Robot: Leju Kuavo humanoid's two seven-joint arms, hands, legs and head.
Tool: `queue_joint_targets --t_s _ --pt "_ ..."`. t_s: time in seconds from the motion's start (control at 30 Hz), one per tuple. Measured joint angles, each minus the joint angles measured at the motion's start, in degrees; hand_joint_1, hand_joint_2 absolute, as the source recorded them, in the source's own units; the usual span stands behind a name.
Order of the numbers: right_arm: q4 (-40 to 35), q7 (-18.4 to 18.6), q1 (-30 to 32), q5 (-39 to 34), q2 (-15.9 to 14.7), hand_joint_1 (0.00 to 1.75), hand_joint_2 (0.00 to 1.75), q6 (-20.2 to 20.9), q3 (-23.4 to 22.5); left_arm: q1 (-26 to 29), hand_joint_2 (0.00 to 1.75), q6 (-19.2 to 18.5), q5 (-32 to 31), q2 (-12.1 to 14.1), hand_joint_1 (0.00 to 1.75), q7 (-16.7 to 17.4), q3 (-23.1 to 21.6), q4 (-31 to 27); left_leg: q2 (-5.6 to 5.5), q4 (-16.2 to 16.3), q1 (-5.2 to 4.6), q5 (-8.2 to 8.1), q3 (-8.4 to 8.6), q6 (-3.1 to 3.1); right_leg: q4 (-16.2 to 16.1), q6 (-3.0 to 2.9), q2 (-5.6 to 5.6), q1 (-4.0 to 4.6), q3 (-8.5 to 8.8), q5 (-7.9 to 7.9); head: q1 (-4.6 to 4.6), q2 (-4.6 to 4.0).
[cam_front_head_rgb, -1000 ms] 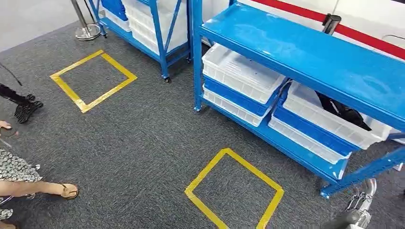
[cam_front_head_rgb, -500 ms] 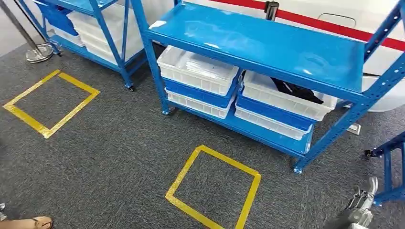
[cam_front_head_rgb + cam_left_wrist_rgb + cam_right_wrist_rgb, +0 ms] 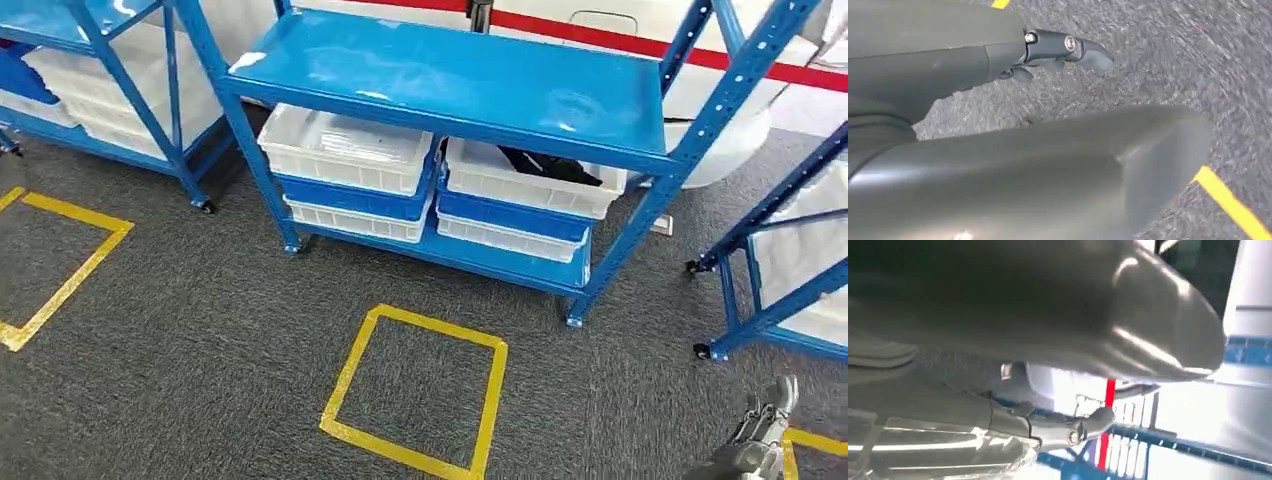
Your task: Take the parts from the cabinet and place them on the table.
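The dark parts are lying in the upper right white bin on the blue cabinet, straight ahead of me; my right hand is held up in front of me at the right, well apart from them, fingers loosely apart and holding nothing; my left hand is hanging over the grey carpet, also holding nothing. My view is swinging: the cabinet now sits centred, the yellow tape square is lying before it, and the sandalled foot has gone.
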Motion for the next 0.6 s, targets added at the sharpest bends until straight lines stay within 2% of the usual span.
queue_joint_targets --t_s 0.03,0.07,0.1,0.13,0.17,0.2,0.23,0.27,0.3,0.4,0.5,0.53,0.6 --pt "-0.02 0.00 0.03 0.00 0.00 0.00 0.00 0.00 -0.04 0.00 0.00 0.00 -0.07 0.00 0.00 0.00 -0.02 0.00 0.75 0.00 0.08 -0.04 0.01 -0.09 -1.45 0.57 -0.15 -0.24 0.87 0.82 0.02 0.00" --pt "-0.02 0.00 0.01 0.00 0.00 0.00 0.00 0.00 -0.17 0.01 0.00 -0.02 -0.13 -0.04 0.00 0.02 -0.02 0.00 1.44 0.14 0.24 -0.14 0.05 -0.37 -6.16 1.50 -0.65 -0.62 3.56 2.70 0.02 0.00" --pt "-0.02 0.00 0.01 0.00 0.00 0.00 0.00 0.02 -0.24 -0.01 0.00 -0.02 -0.17 -0.13 0.00 0.09 -0.02 0.00 1.36 0.31 0.39 -0.22 0.06 -0.86 -11.84 2.13 -1.02 -0.92 6.91 4.57 0.00 0.00" --pt "-0.09 -0.11 0.07 0.02 0.02 0.00 0.00 0.11 -0.37 -0.15 0.00 -0.04 -0.31 -0.13 0.00 0.15 -0.02 0.00 1.76 0.63 0.37 -0.38 0.10 -1.38 -17.64 2.45 -1.58 -1.29 10.57 5.76 0.04 0.00" --pt "-0.13 -0.26 0.12 0.24 0.07 0.00 0.00 0.11 -0.57 -0.22 0.00 -0.04 -0.46 -0.13 0.00 0.15 -0.02 0.00 2.04 0.75 0.01 -0.71 -0.07 -2.03 -17.88 2.04 -1.85 -0.51 10.91 5.66 0.00 0.00" --pt "-0.57 -0.63 0.44 0.74 0.39 0.00 0.00 -0.13 -0.72 -0.43 0.00 -0.02 -0.59 -0.09 0.00 0.15 -0.04 -0.02 2.17 1.25 -0.04 -1.15 0.06 -2.38 -18.41 1.29 -1.66 -1.11 10.74 6.12 -0.28 0.00" --pt "-0.68 -0.72 0.50 1.05 0.48 0.00 0.00 -0.24 -0.87 -0.51 0.00 -0.02 -0.59 0.04 0.00 0.13 -0.04 -0.04 2.04 1.28 0.24 -1.99 0.05 -1.77 -18.27 1.17 -1.72 -1.54 11.01 6.07 -0.33 0.00" --pt "-0.74 -0.79 0.59 1.27 0.66 0.00 0.00 -0.33 -1.18 -0.55 0.00 -0.02 -0.59 -0.07 0.00 0.13 -0.07 0.00 2.04 1.16 0.22 -1.01 0.04 -1.10 -18.19 0.93 -1.71 -0.85 11.00 6.16 -0.66 0.00" --pt "-0.85 -0.85 0.65 1.40 0.85 0.00 0.00 -0.33 -1.33 -0.56 0.00 -0.02 -0.66 -0.04 0.00 0.15 -0.07 0.00 1.71 1.17 0.51 -0.78 -0.06 -1.41 -18.16 0.65 -1.73 -0.62 10.83 6.25 -0.63 0.00" --pt "-1.29 -0.90 1.02 1.64 1.14 0.00 0.00 -0.42 -1.62 -0.53 0.00 -0.04 -0.66 -0.07 0.00 0.13 -0.07 0.00 1.71 0.84 0.83 -0.49 -0.09 -1.65 -18.15 0.27 -1.74 -0.25 10.68 6.41 -0.66 0.00" --pt "-1.57 -0.94 1.21 2.67 1.60 0.00 0.00 -0.81 -2.12 -0.54 0.00 -0.11 -0.74 -0.07 0.00 0.11 -0.07 0.00 1.71 0.67 1.10 -0.22 -0.06 -1.96 -18.14 0.13 -1.74 -0.04 10.62 6.44 -0.72 0.00" --pt "-1.62 -0.94 1.21 2.89 1.68 0.00 0.00 -1.03 -2.32 -0.54 0.00 -0.13 -0.76 -0.07 0.00 0.09 -0.09 0.00 1.71 0.64 1.17 -0.16 -0.06 -2.04 -18.13 -0.14 -1.74 0.09 10.60 6.43 -0.72 0.00" --pt "-1.62 -0.96 1.24 3.28 1.77 0.00 0.00 -1.11 -2.58 -0.54 0.00 -0.22 -0.83 -0.07 0.00 0.07 -0.09 0.00 1.72 0.59 1.29 -0.07 -0.07 -2.30 -18.12 -0.17 -1.73 0.24 10.56 6.43 -0.70 0.00"
